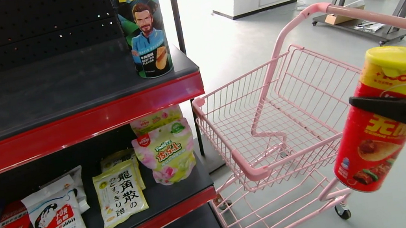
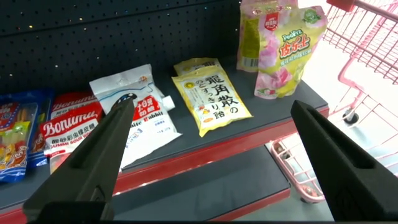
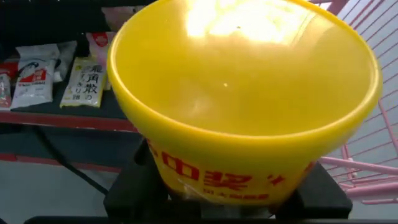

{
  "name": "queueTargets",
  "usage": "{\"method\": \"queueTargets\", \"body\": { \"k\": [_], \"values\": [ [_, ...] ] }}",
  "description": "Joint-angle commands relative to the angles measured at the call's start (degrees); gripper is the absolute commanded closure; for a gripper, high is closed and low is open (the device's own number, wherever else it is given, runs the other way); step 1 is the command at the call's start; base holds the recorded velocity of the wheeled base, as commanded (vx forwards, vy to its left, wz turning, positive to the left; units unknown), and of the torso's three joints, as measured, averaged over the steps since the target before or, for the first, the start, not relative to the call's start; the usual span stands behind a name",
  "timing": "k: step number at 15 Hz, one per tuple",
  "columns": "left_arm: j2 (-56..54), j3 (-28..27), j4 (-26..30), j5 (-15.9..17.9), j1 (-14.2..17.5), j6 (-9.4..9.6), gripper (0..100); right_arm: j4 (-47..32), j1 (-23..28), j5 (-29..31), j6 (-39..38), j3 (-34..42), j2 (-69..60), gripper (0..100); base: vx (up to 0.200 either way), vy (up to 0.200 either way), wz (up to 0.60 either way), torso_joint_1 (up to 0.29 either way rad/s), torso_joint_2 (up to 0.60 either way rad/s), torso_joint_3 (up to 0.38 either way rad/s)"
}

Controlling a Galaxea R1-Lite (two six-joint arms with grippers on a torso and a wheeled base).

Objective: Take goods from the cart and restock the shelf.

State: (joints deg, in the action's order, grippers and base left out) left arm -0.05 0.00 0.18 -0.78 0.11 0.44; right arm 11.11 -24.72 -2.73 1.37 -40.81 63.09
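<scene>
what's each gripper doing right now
Left gripper: open, holding nothing.
Right gripper: shut on the red chip canister with the yellow lid.

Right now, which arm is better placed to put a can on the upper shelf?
Right. The right gripper is shut on the red can near the cart. The left gripper is open and empty, facing snack bags on the lower shelf.

The left hand [image 2: 211, 109] has two long matte-black fingers [image 2: 93, 162], wedge-shaped, tapering toward blunt tips. The right hand [image 1: 380, 103] is black too: a flat finger, a blocky base.
</scene>
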Motion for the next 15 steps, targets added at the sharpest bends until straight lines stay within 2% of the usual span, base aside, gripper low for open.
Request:
{"method": "queueTargets", "body": {
  "k": [1,3,6,12,15],
  "values": [
    [0.05,0.0,-0.01,-0.01,0.07,0.0,0,-0.12,-0.15,-2.63,0.48,-0.76,-4.38,100,0.0,0.0,0.0,0.0,0.0,0.0],
    [0.05,0.0,-0.01,-0.01,0.07,0.0,0,-0.21,-0.24,-7.11,0.57,-3.04,-1.12,100,0.0,0.0,0.0,0.0,0.0,0.0],
    [0.05,0.0,-0.01,-0.01,0.07,0.0,0,1.37,-0.24,-9.57,0.83,-5.15,4.85,100,0.0,0.0,0.0,0.0,0.0,0.0],
    [0.05,0.0,-0.01,-0.01,0.07,0.0,0,3.75,0.03,-9.4,0.83,-7.0,9.34,100,0.0,0.0,0.0,0.0,0.0,0.0],
    [0.05,0.0,-0.01,-0.01,-0.02,0.0,0,3.75,-0.15,-9.4,0.83,-6.82,9.34,100,0.0,0.0,0.0,0.046,-0.25,-0.203]
  ]
}}
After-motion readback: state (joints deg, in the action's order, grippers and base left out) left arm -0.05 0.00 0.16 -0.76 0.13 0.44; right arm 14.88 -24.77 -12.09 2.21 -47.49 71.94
